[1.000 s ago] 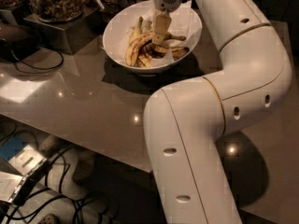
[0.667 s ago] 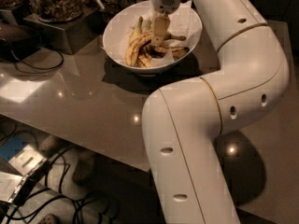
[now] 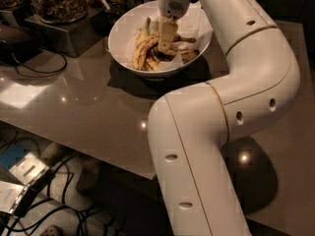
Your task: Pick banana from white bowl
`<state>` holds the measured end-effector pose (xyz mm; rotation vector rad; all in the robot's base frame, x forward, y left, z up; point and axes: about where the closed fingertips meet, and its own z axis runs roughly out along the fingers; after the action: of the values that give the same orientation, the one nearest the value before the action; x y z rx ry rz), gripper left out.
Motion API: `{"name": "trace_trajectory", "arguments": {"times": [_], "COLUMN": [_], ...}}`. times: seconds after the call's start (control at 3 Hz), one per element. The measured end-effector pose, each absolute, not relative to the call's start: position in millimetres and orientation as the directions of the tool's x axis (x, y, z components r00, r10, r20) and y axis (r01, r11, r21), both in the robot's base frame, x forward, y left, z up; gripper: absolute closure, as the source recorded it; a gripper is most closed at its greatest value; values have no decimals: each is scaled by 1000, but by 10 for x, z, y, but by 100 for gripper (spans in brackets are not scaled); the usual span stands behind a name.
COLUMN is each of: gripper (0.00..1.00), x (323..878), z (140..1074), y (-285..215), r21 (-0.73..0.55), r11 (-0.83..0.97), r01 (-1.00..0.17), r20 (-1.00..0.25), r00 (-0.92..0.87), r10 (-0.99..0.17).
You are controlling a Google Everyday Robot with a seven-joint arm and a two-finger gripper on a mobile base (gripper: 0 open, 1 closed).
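Okay, gripper: the gripper [image 3: 166, 42] is low inside the white bowl [image 3: 119, 39], pointing down at the fruit pile near the bowl's middle.
Grip state: cannot tell, only one beige block shows from this side.
Banana: the banana [image 3: 141, 52] lies in the left half of the bowl, curved, yellow with dark streaks, just left of the gripper tip; cannot tell whether they touch.
Other fruit: a shorter banana with a green tip [image 3: 146, 25] sits behind it, and brownish pieces [image 3: 189, 54] lie to the right of the gripper.
Bowl: it stands on the grey table [image 3: 88, 107] near the far edge, upright, lined with white paper.
Arm: the white arm [image 3: 246, 82] bends from bottom centre up and over to the bowl.
Background: a glass jar of nuts [image 3: 59, 1] stands on a metal stand [image 3: 69, 33] left of the bowl.
Floor: cables [image 3: 49, 210] lie below the table's edge.
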<state>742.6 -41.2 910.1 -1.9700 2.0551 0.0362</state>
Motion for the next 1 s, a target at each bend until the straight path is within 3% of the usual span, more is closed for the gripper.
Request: {"name": "trace_trajectory", "arguments": {"times": [1.0], "gripper": [100], "x": [7362], "z": [9067], "y": [-317], "r21": [-151], "r11": [47], "r01": [-987], "r20": [-257], "r00": [-7], "r10": [-967]}}
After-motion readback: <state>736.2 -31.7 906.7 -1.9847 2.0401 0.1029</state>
